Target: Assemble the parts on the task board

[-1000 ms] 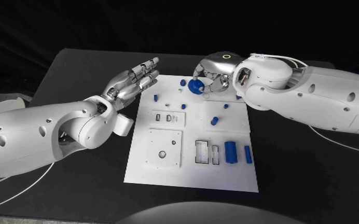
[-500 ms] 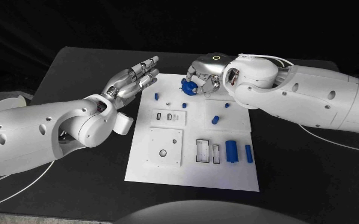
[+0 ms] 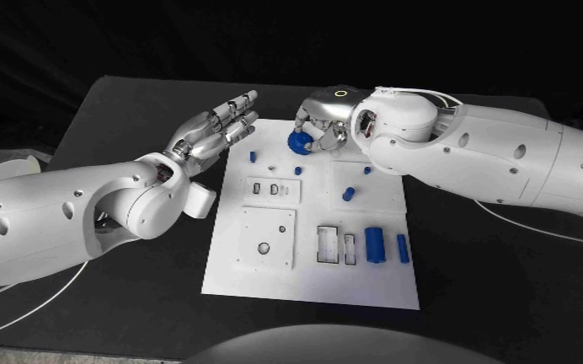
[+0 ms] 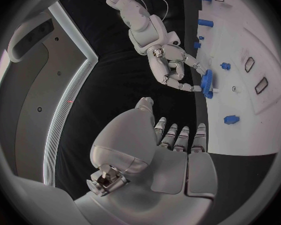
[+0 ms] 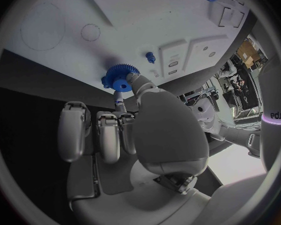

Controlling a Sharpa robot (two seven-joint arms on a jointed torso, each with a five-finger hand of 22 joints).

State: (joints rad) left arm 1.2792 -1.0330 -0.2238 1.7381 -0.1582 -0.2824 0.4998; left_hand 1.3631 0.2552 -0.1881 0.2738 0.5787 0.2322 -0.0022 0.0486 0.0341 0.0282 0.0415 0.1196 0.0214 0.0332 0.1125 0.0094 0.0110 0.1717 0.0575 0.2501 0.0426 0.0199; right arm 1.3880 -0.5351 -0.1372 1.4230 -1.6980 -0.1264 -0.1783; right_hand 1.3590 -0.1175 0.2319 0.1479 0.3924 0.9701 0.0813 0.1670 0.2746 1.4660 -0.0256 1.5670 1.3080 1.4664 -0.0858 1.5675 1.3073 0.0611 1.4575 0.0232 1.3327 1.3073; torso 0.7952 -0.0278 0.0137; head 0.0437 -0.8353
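Head view first: right silver hand (image 3: 326, 120) pinching a small blue toothed gear (image 3: 297, 142), held over the far edge of the white task board (image 3: 310, 284), at about 12 o'clock of the plate. Same grasp confirmed from the right wrist, with the gear (image 5: 117, 77) caught at the fingertips (image 5: 133, 78) just above the white surface. Whether touching the board or slightly apart, cannot tell. Left silver hand (image 3: 219, 132) grasping nothing, fingers spread flat, hovering beside the board at about 10 o'clock. Further out, two blue cylinders (image 3: 374, 246) lying near 4 o'clock, and a short blue peg (image 3: 348, 195) close to the centre. Probably the step of placing the gear on its seat at the far edge. Next move: careful lowering, keeping the gear level, then letting go.
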